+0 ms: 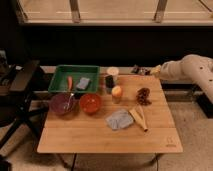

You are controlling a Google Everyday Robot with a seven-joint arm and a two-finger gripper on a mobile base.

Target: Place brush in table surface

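While the gripper point(145, 71) hangs over the table surface point(95, 135) rear edge, fingers clamped on the brush point(139, 70), it looks small, pale, slim.

A: Arm point(187, 67) noted at right edge: casing is seen as off-white, smooth, rounded, thick.

B: A bulbous joint is observed. The gripper point(141, 71), at the table's far right corner, is rendered pale, like the tapered wrist.
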